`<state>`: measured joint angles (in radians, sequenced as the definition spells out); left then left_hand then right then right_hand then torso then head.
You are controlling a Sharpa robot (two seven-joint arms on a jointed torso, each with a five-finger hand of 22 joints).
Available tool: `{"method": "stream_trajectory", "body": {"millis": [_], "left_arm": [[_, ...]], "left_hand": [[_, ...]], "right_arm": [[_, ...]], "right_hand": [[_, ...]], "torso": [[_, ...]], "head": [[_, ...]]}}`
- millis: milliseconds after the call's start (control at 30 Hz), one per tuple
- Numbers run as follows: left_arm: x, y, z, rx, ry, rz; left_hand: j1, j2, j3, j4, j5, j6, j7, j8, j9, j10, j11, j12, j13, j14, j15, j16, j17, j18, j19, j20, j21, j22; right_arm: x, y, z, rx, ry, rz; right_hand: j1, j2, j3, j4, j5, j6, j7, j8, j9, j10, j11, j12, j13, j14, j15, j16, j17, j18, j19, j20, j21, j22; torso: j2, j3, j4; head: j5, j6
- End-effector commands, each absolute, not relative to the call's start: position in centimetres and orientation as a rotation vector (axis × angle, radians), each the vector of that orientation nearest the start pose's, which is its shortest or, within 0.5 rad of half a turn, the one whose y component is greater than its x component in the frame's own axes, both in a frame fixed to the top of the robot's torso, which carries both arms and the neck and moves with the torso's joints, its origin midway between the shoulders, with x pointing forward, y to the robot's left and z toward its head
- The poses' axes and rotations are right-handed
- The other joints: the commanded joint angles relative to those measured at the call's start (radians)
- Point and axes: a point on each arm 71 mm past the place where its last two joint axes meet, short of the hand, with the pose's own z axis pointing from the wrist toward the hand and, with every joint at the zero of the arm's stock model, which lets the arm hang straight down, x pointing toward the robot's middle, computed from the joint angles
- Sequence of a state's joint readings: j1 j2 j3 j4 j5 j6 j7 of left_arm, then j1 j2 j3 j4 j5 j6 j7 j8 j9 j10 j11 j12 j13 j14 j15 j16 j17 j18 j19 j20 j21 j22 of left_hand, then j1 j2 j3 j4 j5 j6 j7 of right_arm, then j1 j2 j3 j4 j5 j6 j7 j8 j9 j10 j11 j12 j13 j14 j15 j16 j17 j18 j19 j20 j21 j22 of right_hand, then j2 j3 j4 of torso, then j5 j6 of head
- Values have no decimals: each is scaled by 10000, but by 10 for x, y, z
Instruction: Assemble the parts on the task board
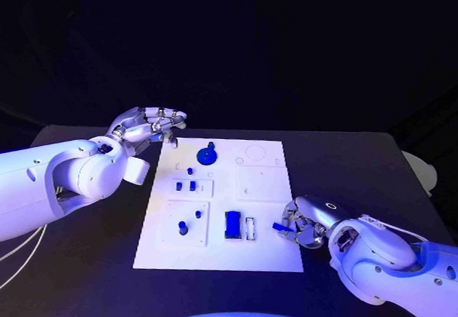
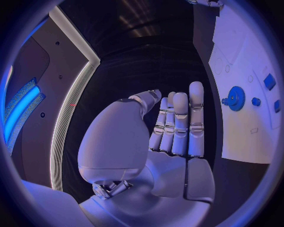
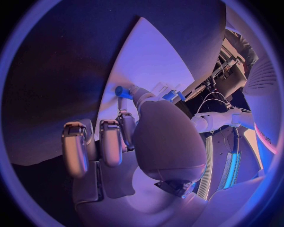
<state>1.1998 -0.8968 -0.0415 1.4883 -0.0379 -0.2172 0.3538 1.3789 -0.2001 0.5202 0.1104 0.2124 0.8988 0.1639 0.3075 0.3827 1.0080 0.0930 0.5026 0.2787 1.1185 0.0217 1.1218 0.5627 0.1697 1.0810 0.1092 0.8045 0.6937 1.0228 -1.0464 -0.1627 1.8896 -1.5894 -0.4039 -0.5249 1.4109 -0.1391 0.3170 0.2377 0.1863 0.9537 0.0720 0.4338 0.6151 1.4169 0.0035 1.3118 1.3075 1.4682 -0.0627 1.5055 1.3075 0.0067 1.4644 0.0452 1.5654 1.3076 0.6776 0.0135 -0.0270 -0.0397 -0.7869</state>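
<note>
Fingers [image 1: 288,226] of the right hand [image 1: 307,222] were curled in at the right edge of the white board [image 1: 264,259], pinching a small blue part [image 1: 281,226] between thumb and fingertip well above the board's surface; the right wrist view showed the same blue part [image 3: 122,91] at the tip of a finger, with the remaining fingers [image 3: 110,142] bent loosely beneath the palm. At the board's far left corner the left hand [image 1: 147,129] hovered above the black counter [image 1: 355,160], palm turned downward, its fingers [image 2: 179,124] held straight and close together with nothing in them, as the left wrist view made plain. On the board, a blue gear [image 1: 207,155] stood near the far edge, left of the middle, with a small blue peg [image 1: 190,171] just nearer than it and two little blue blocks [image 1: 186,186] in a recessed square below that. Toward the near edge a dark blue upright block [image 1: 232,224] stood beside a pale slot [image 1: 250,228], and to its left a raised square panel [image 1: 186,222] carried a few small blue pieces [image 1: 183,228]. The right hand's blue part sat just right of that upright block, well apart from the gear.
</note>
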Motion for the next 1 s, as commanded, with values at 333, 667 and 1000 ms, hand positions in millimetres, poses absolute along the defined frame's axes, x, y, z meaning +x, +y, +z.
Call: {"method": "stream_trajectory", "body": {"millis": [333,667,1000], "left_arm": [[493,240,-181,-10956,14669,-15468],[492,238,-181,-10943,14677,-15499],[492,238,-181,-10938,14681,-15515]], "left_hand": [[29,55,-28,32,22,-40,-4,51,-6,-92,-10,71,16,-86,-12,-10,-16,149,70,2,-60,-11],[29,55,-28,32,22,-40,-4,51,-6,-92,-10,71,16,-86,-12,-10,-16,149,70,2,-60,-11],[29,55,-28,32,22,-40,-4,51,-6,-92,-10,71,16,-86,-12,-10,-16,149,70,2,-60,-11]], "right_arm": [[352,-215,-273,168,19657,3738],[354,-202,-254,2212,19435,5133],[356,-187,-253,3018,19623,5859]], "right_hand": [[-291,-47,1519,-354,1204,34,-16,141,33,87,-89,55,846,670,-60,10,847,-67,1064,-48,54,2632],[-772,-115,2285,-565,1196,-103,-4,361,311,156,-75,86,869,679,-56,20,882,-67,1064,-50,54,2632],[-1199,-220,2360,-497,1134,-107,-16,414,380,176,-81,109,889,683,-59,25,901,-67,1064,-50,54,2632]], "torso": [[-3,5,-12],[-2,-9,-1],[12,-21,18]], "head": [[42,-12],[-4,4],[9,-17]]}}
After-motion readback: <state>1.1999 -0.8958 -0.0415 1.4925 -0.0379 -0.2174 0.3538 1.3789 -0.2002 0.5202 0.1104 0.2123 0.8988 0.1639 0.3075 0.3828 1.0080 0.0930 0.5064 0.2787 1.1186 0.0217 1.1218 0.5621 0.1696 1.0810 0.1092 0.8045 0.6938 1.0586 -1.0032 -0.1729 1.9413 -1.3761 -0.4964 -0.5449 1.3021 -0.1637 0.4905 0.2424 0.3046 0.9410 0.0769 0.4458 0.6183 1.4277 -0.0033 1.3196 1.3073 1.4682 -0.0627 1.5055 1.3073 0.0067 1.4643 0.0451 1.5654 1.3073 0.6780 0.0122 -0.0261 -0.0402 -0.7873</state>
